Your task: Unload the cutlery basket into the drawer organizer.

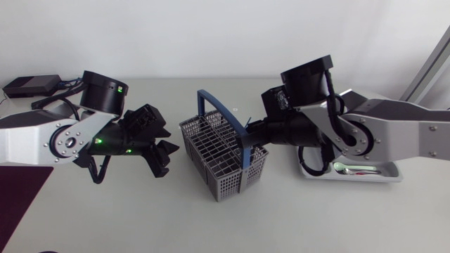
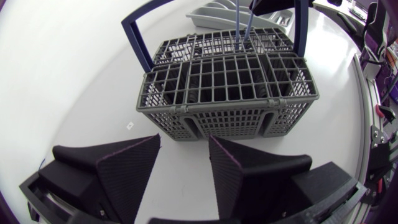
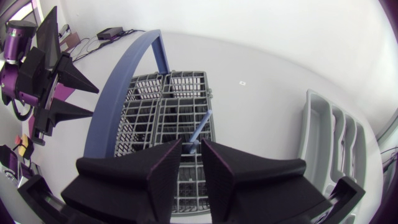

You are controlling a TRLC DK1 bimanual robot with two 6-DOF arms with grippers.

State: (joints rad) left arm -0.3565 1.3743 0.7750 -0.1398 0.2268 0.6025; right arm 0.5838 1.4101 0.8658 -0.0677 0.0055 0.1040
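White table [image 1: 211, 225] shows all round the cutlery basket [image 1: 221, 158] at centre. The left gripper [image 2: 183, 146] waits just left of it, jaws wide, holding nothing. The right gripper [image 3: 191, 144], over the basket, is slightly open around a blue utensil handle [image 3: 202, 124]. The drawer organizer [image 1: 390, 176] lies right, near the edge.

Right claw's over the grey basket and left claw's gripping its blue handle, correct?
No. The left claw is open and empty, short of the grey basket, off its blue handle, as the left wrist view shows. The right claw is over the basket.
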